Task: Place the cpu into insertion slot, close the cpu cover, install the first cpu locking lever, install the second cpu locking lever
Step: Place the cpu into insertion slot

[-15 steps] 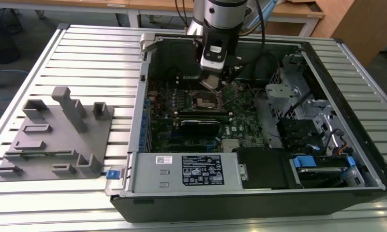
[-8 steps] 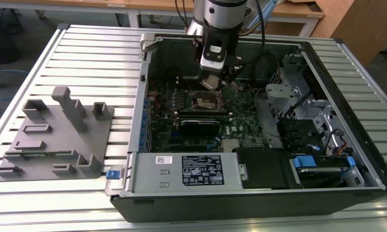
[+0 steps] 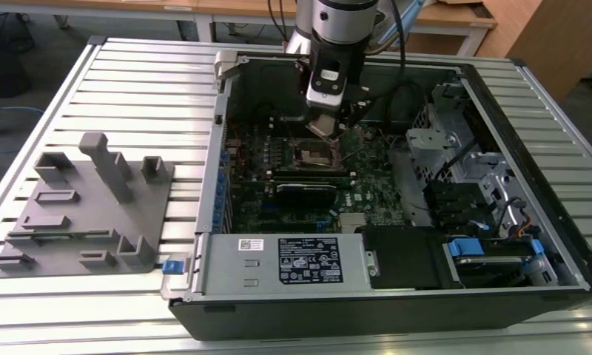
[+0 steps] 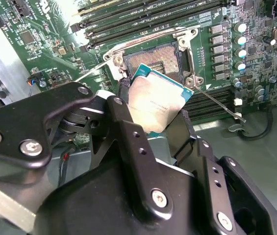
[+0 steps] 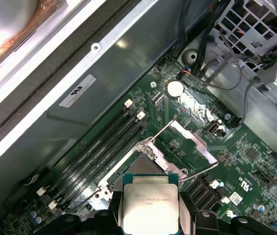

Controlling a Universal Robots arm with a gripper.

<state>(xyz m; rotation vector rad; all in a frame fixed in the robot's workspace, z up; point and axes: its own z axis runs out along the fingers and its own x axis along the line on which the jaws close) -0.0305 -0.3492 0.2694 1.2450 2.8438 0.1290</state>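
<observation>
Fingers point(image 4: 126, 127) clamped on two opposite edges of cpu point(image 4: 155, 105), a flat square chip with a dull silver lid and teal-green border. It's tilted, hanging just above insertion slot point(image 4: 153, 58), looks clear of it. Slot is square with a dark pin field and thin shiny metal rim, top uncovered. Cpu cover point(image 5: 187, 131), a thin silvery window frame, stands swung up off one slot edge. Thin wire lever point(image 4: 216, 100) juts out beside slot. Long black memory slots point(image 5: 104, 147) run alongside slot, green board all around
</observation>
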